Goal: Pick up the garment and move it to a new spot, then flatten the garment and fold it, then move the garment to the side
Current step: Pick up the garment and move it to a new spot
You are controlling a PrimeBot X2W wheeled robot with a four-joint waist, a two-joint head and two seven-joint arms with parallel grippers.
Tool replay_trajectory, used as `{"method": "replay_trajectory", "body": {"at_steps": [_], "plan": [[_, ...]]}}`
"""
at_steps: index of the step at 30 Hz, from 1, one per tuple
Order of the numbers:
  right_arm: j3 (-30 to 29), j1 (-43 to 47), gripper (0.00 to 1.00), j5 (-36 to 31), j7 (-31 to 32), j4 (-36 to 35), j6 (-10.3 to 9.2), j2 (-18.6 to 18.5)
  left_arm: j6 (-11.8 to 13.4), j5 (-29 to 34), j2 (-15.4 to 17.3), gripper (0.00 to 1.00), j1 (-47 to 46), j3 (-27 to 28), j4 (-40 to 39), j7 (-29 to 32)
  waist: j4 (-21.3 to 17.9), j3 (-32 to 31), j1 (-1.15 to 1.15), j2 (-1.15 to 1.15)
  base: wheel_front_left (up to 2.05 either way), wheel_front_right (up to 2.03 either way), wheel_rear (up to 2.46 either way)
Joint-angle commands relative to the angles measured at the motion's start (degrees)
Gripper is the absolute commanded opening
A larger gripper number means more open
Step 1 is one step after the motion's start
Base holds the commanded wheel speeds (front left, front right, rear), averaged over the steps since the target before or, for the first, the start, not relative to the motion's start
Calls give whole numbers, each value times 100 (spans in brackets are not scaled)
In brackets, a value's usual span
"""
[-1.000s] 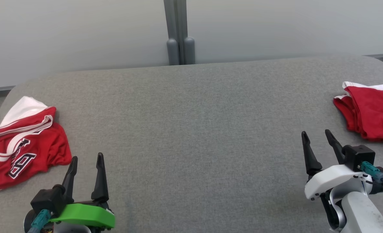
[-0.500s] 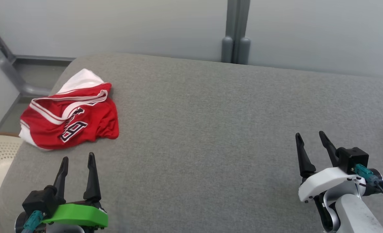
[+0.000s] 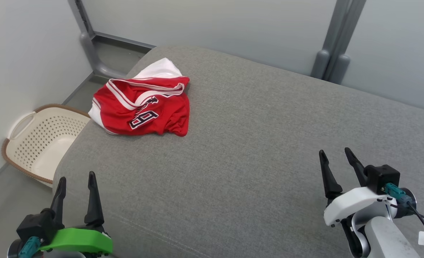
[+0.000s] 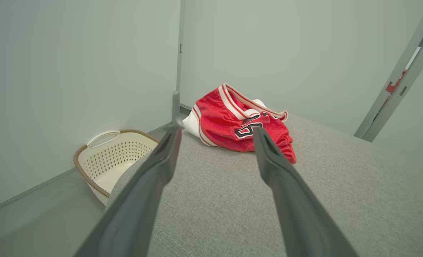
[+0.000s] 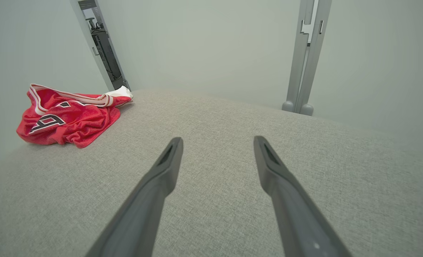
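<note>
Head view: a crumpled red-and-white garment with black lettering lies at the far left corner of a grey cushion. Beside that corner a perforated cream basket sits on the floor, and the left gripper and right gripper are both spread, holding nothing. Left wrist view: the fingers frame the garment, with the basket at lower left. Right wrist view: the garment lies far left.

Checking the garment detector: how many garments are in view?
1: a crumpled red-and-white jersey at the far left corner of the grey cushion, beside the cream laundry basket on the floor. More may lie outside the frame.
</note>
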Motion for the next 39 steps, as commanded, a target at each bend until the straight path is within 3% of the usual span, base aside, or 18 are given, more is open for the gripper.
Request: {"method": "replay_trajectory", "body": {"at_steps": [1, 13, 18, 25, 29, 34, 37, 39], "plan": [[-5, 26, 100, -15, -15, 16, -10, -6, -17, 27, 17, 100, 72, 15, 0, -3, 284, 12, 0, 0, 0, 0, 0], [28, -53, 100, -55, -15, -64, -10, -27, -17, -378, 17, 100, -168, 43, 213, -3, 257, 247, 0, 0, 0, 0, 0], [70, -156, 100, -141, 4, -147, -10, -59, -17, -697, 309, 100, -598, -67, 641, 96, 24, 495, 0, 0, 0, 0, 0], [349, -529, 100, -325, 187, -624, -10, -107, -17, -1806, 1081, 100, -2187, 192, 1088, 1850, -612, 1255, 0, 0, 0, 0, 0], [579, -804, 100, -427, 327, -1055, -10, -138, 163, -2496, 1604, 100, -2952, 636, 1029, 3094, -1196, 1884, 0, 0, 0, 0, 0], [631, -929, 100, -509, 470, -1645, -10, -205, 726, -3105, 2227, 100, -3430, 1136, 768, 4544, -1789, 2612, 0, 0, 0, 0, 0], [581, -923, 100, -511, 473, -1972, -10, -169, 1182, -3214, 2543, 100, -3434, 1348, 505, 5118, -2126, 2977, 0, 0, 0, 0, 0], [514, -932, 100, -564, 479, -2159, -10, -169, 1342, -3342, 2758, 100, -3496, 1542, 447, 5379, -2314, 3200, 0, 0, 0, 0, 0]]}}
